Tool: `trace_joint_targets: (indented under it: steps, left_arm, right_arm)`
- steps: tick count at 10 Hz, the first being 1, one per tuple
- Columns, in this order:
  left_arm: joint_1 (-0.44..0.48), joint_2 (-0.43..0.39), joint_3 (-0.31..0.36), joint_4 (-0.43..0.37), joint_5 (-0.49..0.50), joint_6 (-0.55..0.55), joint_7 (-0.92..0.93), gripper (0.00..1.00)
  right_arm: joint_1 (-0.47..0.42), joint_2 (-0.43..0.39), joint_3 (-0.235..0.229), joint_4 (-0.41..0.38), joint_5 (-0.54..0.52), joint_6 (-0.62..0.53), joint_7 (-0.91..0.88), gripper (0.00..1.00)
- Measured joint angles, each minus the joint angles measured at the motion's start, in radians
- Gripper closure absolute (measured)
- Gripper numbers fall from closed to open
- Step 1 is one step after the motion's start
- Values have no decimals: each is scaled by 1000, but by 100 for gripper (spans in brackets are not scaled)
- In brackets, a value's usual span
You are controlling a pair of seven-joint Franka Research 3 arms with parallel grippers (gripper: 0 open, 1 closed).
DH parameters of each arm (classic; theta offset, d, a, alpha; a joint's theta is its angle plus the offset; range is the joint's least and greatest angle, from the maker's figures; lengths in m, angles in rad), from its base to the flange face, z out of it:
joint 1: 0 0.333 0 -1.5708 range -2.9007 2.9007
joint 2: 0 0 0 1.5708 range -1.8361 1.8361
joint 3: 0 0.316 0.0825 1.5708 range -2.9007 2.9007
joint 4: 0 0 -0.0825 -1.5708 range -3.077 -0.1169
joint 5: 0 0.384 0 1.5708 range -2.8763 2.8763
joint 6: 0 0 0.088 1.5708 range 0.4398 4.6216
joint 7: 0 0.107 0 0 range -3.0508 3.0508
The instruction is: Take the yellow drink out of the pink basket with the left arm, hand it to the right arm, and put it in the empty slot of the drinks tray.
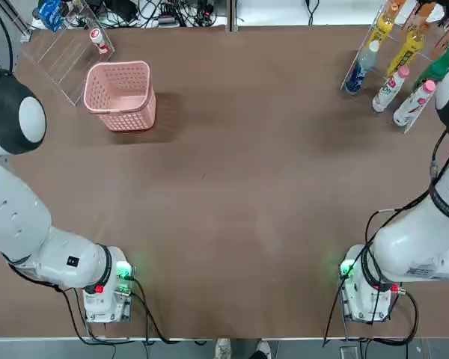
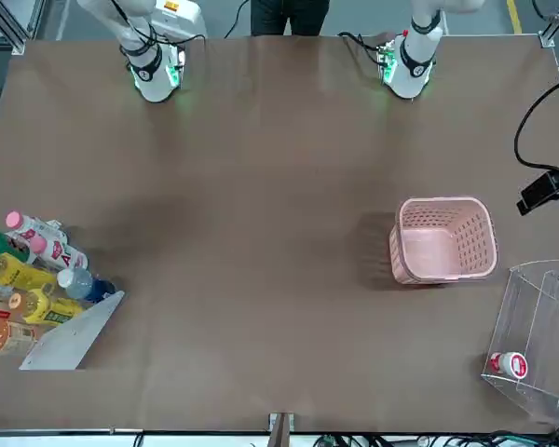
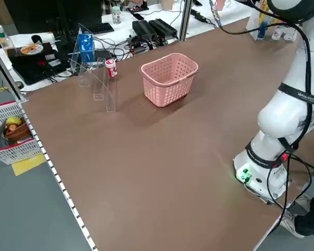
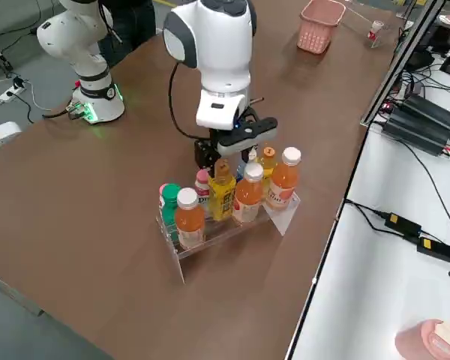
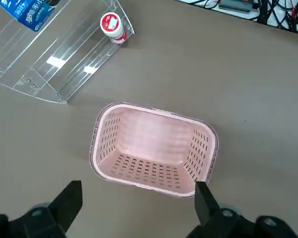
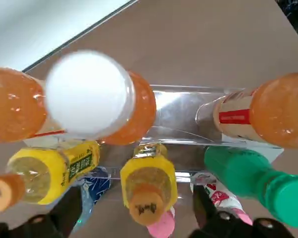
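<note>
yellow drink: I see it (image 6: 148, 191) standing in the drinks tray (image 4: 281, 214), cap up, between my right gripper's fingers (image 6: 74, 206) but not gripped. In the right side view it (image 4: 222, 193) sits in the middle of the rack with orange bottles on both sides.
right gripper: I have it (image 6: 139, 218) right above the tray, pointing down, jaws spread wide, one finger on either side of the yellow drink's cap, holding nothing.
right arm: it (image 4: 214, 60) leans over the rack at the table's far right corner.
drinks tray: clear acrylic, lanes filled. A green bottle (image 6: 253, 181), a paler yellow bottle (image 6: 49, 173) and a white-capped orange bottle (image 6: 89, 99) crowd around the yellow drink. I can't make out any free lane.
pink basket: it (image 1: 121, 93) is upright on the table at my far left, nothing in it, well apart from the tray.
left gripper: it (image 5: 136, 206) hangs over the near rim of the pink basket, jaws fully spread, nothing between them.
other: a second clear rack (image 5: 54, 54) stands just beyond the basket, a small red-and-white bottle (image 5: 111, 27) standing at its edge.
</note>
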Motion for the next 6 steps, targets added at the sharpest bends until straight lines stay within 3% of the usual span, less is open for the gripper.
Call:
trace_joint_targets:
  steps: [4,6]
  left_arm:
    - [0,0,0,0,0,0,0,0]
    - [0,0,1,0,0,0,0,0]
  right_arm:
    - [36,-192,8,2,0,-187,-20,1]
    - [50,-278,71,1,0,-304,-53,1]
